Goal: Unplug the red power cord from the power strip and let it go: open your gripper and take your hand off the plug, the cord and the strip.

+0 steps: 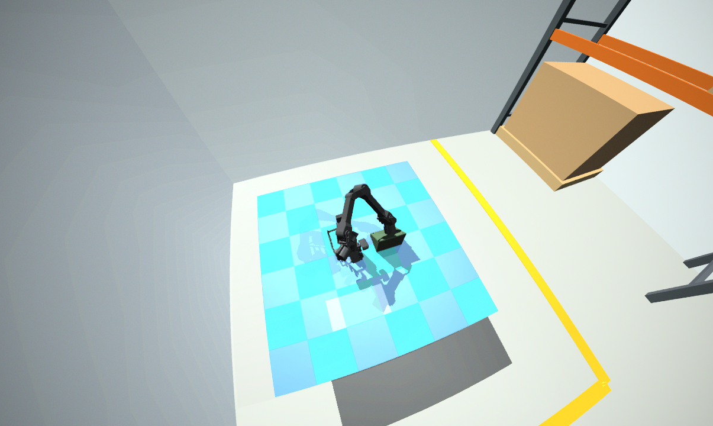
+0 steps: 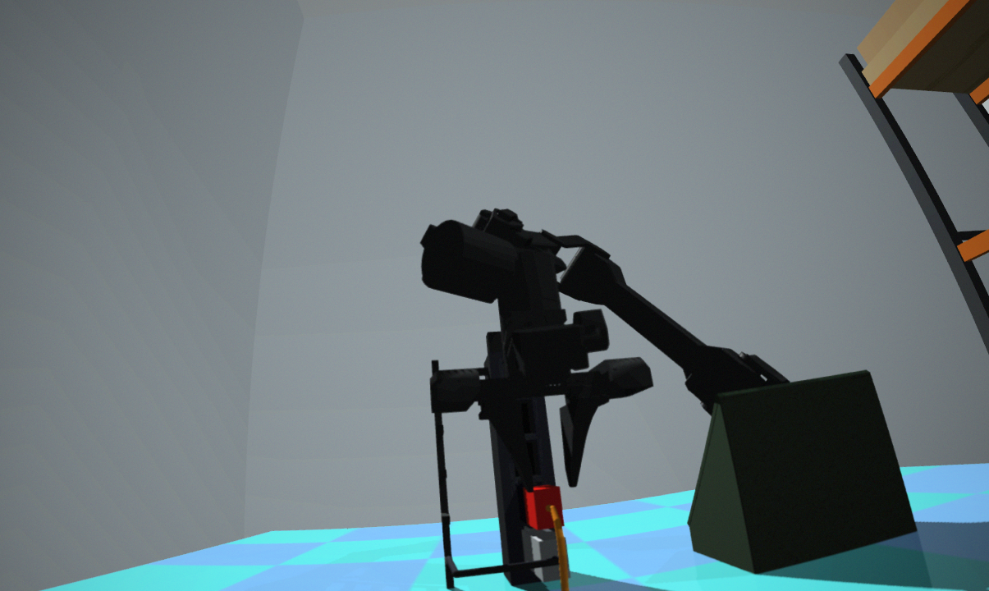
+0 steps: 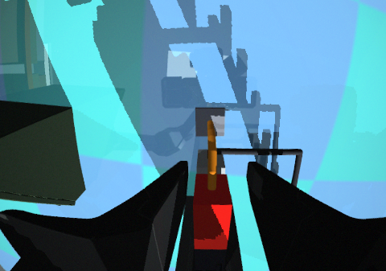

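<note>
Tool [image 3: 217, 171] part-open w/ nothing gripped, fingers either side of red plug [image 3: 212, 225] in strip [image 2: 515, 448]; no readable markings.

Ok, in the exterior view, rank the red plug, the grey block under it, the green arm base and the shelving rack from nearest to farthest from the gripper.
From the gripper, open and holding nothing:
1. Red plug: right at the fingertips, on the strip.
2. Grey block: just below the plug.
3. Green arm base: off to the right, on the mat.
4. Shelving rack: far right, background.
</note>
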